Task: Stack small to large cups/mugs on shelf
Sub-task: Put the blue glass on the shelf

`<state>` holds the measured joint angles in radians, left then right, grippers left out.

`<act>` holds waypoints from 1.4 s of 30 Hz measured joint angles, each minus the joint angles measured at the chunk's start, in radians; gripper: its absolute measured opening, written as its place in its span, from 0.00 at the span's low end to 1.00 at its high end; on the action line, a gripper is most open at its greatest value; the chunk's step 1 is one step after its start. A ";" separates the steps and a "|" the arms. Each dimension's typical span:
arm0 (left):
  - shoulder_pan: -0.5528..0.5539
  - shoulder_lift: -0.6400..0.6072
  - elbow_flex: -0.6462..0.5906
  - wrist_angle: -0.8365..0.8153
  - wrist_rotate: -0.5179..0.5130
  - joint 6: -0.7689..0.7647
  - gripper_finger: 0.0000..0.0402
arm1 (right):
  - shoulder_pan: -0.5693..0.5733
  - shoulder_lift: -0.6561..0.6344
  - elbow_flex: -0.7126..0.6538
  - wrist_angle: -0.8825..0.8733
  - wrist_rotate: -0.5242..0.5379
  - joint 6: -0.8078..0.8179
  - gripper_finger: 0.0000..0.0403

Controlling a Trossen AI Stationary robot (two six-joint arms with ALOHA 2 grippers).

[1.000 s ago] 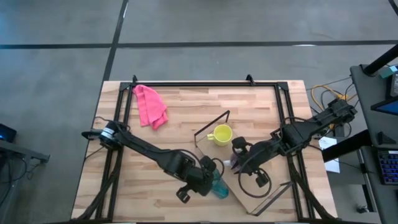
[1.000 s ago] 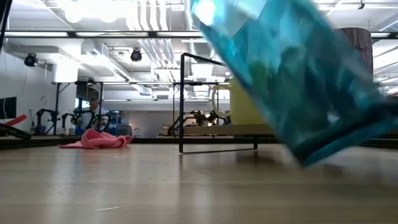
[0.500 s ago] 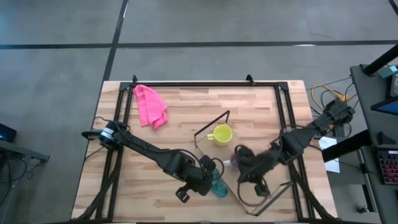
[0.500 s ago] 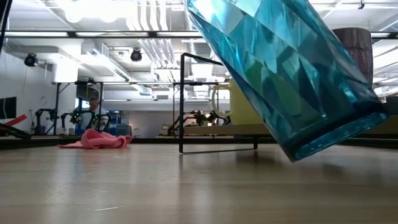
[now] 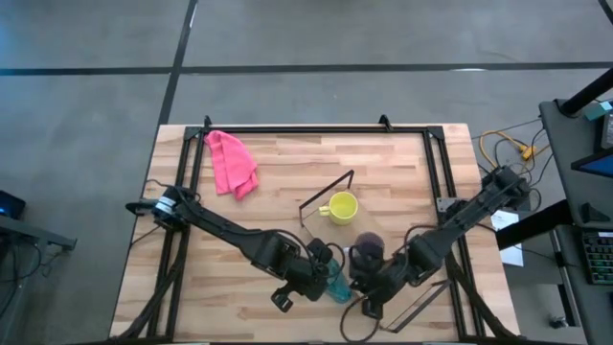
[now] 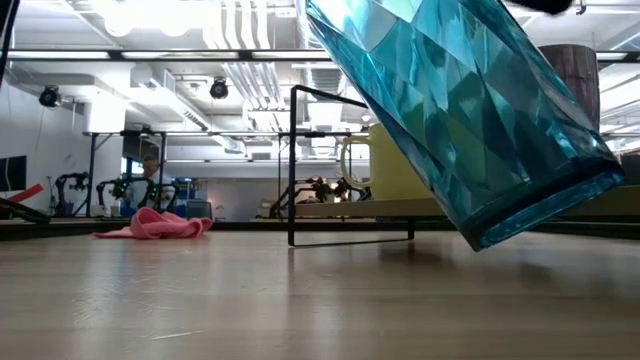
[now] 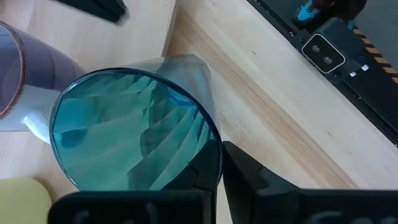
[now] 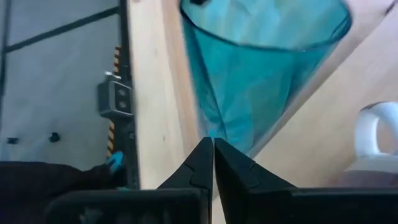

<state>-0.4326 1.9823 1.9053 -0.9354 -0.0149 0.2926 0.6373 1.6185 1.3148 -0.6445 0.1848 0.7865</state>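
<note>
Teal ribbed cup [image 6: 470, 120], top cut off, tilts clamped in left tool [image 5: 324, 276]; right tool [image 8: 213, 163] pinched empty.

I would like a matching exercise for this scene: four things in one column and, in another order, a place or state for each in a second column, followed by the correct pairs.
Things
1. teal cup
2. yellow mug
3. pink cloth
4. right gripper

Places or states
A. lying crumpled near the table's far left corner
B. tilted, held by the left gripper
C. fingers closed together, holding nothing
D. standing upright on the shelf

Pairs: 1-B, 2-D, 3-A, 4-C
</note>
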 joint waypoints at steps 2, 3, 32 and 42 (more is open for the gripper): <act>0.000 0.000 0.000 0.000 0.000 -0.001 0.00 | 0.000 0.030 0.000 0.003 0.000 0.021 0.02; 0.000 0.000 0.000 0.000 0.000 -0.002 0.00 | 0.002 0.044 -0.001 0.007 0.001 0.029 0.02; -0.001 0.010 0.000 0.128 0.000 -0.160 0.00 | 0.004 0.099 -0.029 0.051 0.028 0.051 0.02; 0.001 0.010 -0.014 0.153 -0.002 -0.287 0.00 | 0.000 0.097 -0.043 0.054 0.056 0.053 0.02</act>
<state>-0.4316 1.9926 1.8912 -0.7827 -0.0170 0.0053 0.6369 1.7153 1.2720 -0.5903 0.2405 0.8398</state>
